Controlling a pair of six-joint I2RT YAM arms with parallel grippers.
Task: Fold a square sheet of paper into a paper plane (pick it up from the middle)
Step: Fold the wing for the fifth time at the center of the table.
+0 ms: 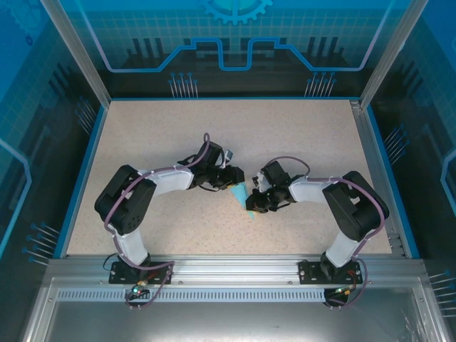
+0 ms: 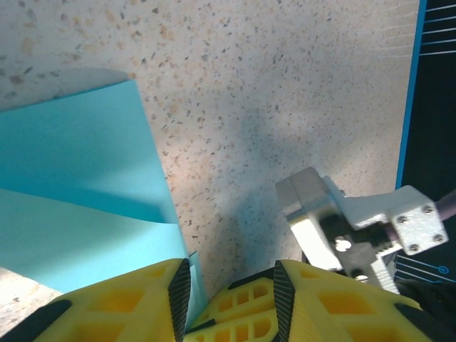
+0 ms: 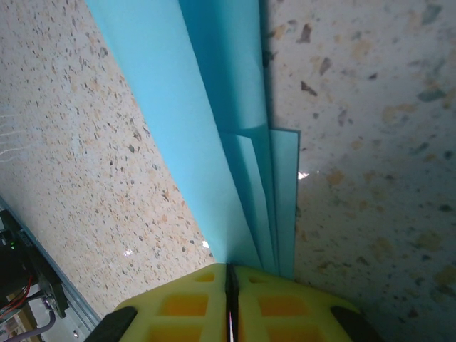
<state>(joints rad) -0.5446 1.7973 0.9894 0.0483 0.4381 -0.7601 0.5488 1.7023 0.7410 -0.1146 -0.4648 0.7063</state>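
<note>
No legible text, labels, brands or numbers in any view. Only sign: a gear emblem (image 1: 236, 8) at top centre of the back wall panel (image 1: 107, 35), with circuit-style lines (image 1: 235, 53) below; no lettering.

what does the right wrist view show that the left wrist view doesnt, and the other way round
Right wrist: the right pincer shut on the folded paper, whose layers end in stacked steps. Left wrist: the left pincer with its fingers parted and a paper edge beside one pad, plus a silver bracket and the table's blue border. Both: light-blue paper over the speckled table.
</note>
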